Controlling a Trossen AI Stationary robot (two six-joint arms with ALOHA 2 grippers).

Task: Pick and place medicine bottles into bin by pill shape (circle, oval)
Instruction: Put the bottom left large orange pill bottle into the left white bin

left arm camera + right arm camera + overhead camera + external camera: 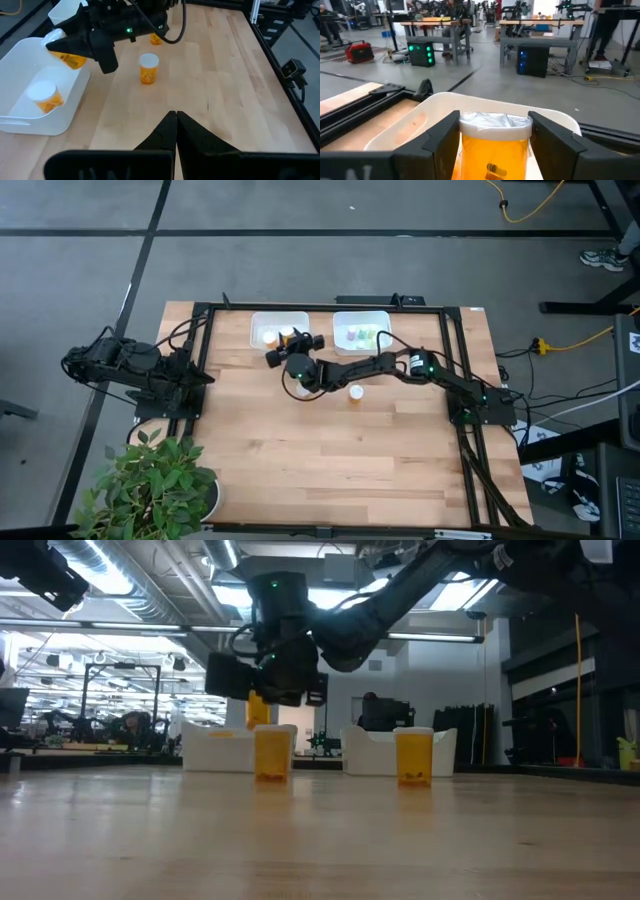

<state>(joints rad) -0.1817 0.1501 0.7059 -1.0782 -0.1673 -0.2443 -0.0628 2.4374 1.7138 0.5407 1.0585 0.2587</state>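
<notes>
Two white bins stand side by side at the far edge of the table [250,430]: a left bin [262,322] and a right bin [350,320]. An orange bottle [494,150] is pinched between the fingers of the right gripper [292,340], which is stretched across the table and held at the near rim of the left bin. In the right wrist view the bottle is seen upright between the two fingers, cap up, with the bin's white wall just beyond it; it is carried clear of the wood so that it can be taken over the rim and dropped inside.

One orange bottle [46,96] already lies in the left bin, while pale green ones [358,335] are gathered in the right bin, so a sort by pill shape is judged to be under way. What shape is inside the held bottle cannot be told with certainty.

Two more bottles are left standing on the wood, one [148,68] below the right arm and another [355,392] near the table's middle; they are judged to be waiting for their turn.

The left gripper [176,131] is parked off the table's left edge, its fingers pressed together, kept out of the working arm's way.
</notes>
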